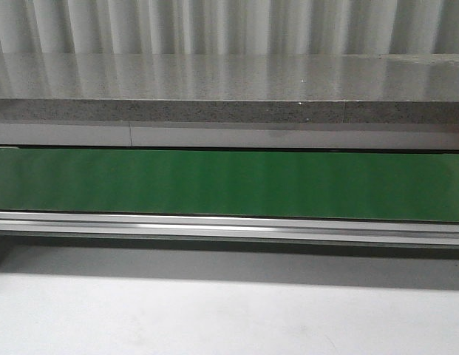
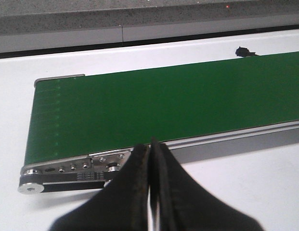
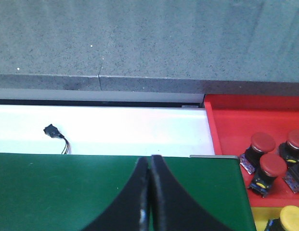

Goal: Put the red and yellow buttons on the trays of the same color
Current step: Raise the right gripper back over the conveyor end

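A bare green conveyor belt (image 1: 229, 183) ran across the white tabletop (image 1: 214, 310), with no button on it in any view. The left end effector (image 2: 150, 149) hovered at the belt's end, its fingers pressed together and empty; the right end effector (image 3: 150, 163) was likewise closed on nothing. Beside the belt, several red buttons (image 3: 263, 144) already sat in the red tray (image 3: 231, 125), and one yellow button (image 3: 291, 216) showed at the frame's edge. Sorting appeared well advanced, though what remained could not be told.
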`<action>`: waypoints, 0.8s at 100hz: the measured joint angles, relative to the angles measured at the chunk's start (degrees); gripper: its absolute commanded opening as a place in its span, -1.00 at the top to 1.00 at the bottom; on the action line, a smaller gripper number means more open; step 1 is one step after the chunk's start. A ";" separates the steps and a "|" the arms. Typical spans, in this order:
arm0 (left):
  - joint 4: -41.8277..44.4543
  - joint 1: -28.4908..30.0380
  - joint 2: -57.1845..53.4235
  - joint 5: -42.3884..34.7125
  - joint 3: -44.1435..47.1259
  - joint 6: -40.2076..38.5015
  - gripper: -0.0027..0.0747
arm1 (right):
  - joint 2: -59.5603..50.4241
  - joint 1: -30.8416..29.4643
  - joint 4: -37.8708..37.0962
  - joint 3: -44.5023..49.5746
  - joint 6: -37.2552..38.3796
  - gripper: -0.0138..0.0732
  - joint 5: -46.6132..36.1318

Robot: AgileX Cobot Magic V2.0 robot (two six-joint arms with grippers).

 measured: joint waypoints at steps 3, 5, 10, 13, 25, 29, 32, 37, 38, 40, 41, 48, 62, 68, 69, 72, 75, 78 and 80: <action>0.00 0.00 0.00 0.00 0.00 0.00 0.98 | -0.86 0.00 0.00 0.59 -0.03 0.82 0.00; 0.00 0.00 0.00 0.00 0.00 0.00 0.98 | -1.54 0.00 0.00 0.95 -0.03 0.82 -0.04; 0.00 0.00 0.00 0.00 0.00 0.00 0.98 | -3.23 0.00 0.00 2.00 -0.13 0.82 -0.57; 0.00 0.00 0.00 0.00 0.00 0.00 0.98 | -4.11 0.00 0.00 2.80 -0.13 0.82 -1.58; -0.10 0.00 0.00 0.00 0.00 0.00 0.98 | -6.20 0.00 0.39 7.89 -0.41 0.82 -8.25; -0.10 0.00 0.00 0.00 0.00 0.00 0.98 | -6.49 -0.11 1.92 9.90 -1.53 0.82 -10.74; -0.10 0.00 0.00 0.00 0.00 0.00 0.98 | -7.09 -0.22 3.67 11.21 -3.17 0.82 -12.23; -0.10 0.00 0.00 0.00 0.00 0.00 0.98 | -7.93 -0.64 7.57 13.31 -7.48 0.82 -14.30; -0.10 0.00 0.00 0.00 0.00 0.00 0.98 | -8.05 -0.66 8.82 13.85 -9.03 0.82 -14.59; -0.10 0.00 0.00 0.00 0.00 0.00 0.98 | -8.44 -0.94 10.70 14.64 -11.48 0.82 -15.29; -0.10 0.00 0.00 0.00 0.00 0.00 0.98 | -8.72 -1.14 11.33 14.89 -12.31 0.82 -15.68; -0.10 0.00 0.00 0.00 0.00 0.00 0.98 | -10.18 -2.08 17.03 17.11 -20.64 0.82 -17.39; -0.10 0.00 0.00 0.00 0.00 0.00 0.98 | -14.25 -4.42 21.92 21.22 -29.74 0.82 -19.65; -0.10 0.00 0.00 0.00 0.00 0.00 0.98 | -16.59 -5.84 22.60 23.62 -29.98 0.82 -20.71; -0.10 0.00 0.00 0.00 0.00 0.00 0.98 | -17.20 -6.22 22.61 23.93 -29.88 0.82 -21.10; -0.10 0.00 0.00 0.00 0.00 0.00 0.98 | -18.48 -7.01 22.71 25.25 -29.15 0.82 -21.93; -0.10 0.00 0.00 0.00 0.00 0.00 0.98 | -19.81 -7.81 22.71 27.11 -28.50 0.82 -22.91; -0.10 0.00 0.00 0.00 0.00 0.00 0.98 | -21.17 -8.83 22.71 28.64 -27.76 0.82 -24.29; -0.10 0.00 0.00 0.00 0.00 0.00 0.98 | -22.20 -9.44 22.71 29.80 -27.18 0.82 -24.89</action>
